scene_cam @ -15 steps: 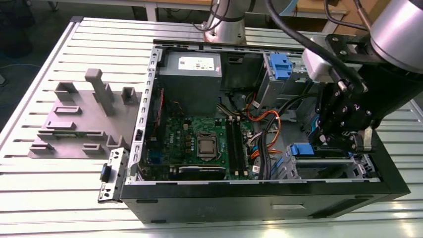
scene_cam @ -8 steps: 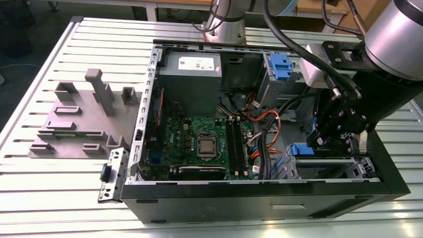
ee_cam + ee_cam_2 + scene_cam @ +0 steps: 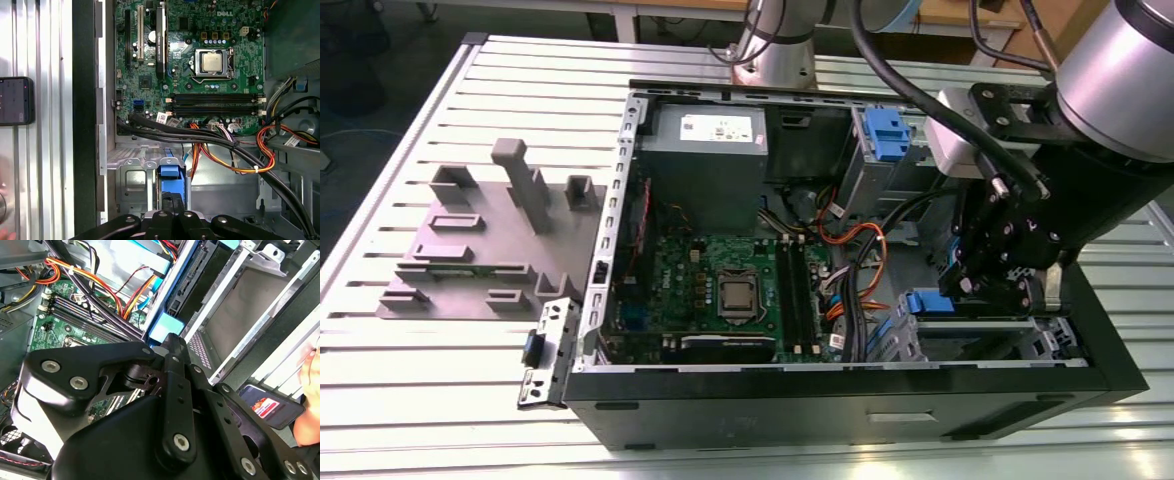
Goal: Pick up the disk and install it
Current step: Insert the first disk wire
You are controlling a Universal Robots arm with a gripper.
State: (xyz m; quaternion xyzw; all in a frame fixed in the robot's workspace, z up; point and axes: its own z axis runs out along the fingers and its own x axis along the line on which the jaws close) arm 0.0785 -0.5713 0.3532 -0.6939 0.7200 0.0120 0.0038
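The disk (image 3: pixel 927 303) stands on edge in the metal drive bay (image 3: pixel 987 340) at the case's front corner, on the exterior view's right. Its bright blue carrier end (image 3: pixel 170 172) faces up, and the silver body is hidden in the slot. In the second wrist view the blue end (image 3: pixel 164 330) sits just ahead of the fingertips. My gripper (image 3: pixel 970 290) hangs over that bay, and both wrist views show its fingers drawn together, shut (image 3: pixel 172 199) (image 3: pixel 171 338), with the tips at the carrier's end. Whether they press on it I cannot tell.
The open computer case (image 3: pixel 854 385) lies on a slatted metal table (image 3: pixel 454 400). Its motherboard (image 3: pixel 200 60) and cable bundle (image 3: pixel 225 150) are beside the bay. A blue bracket (image 3: pixel 887 135) sits on the far bay. On the exterior view's left stands a grey stepped fixture (image 3: pixel 480 235). A phone (image 3: pixel 15 100) and a person's hand (image 3: pixel 307 415) are beside the case.
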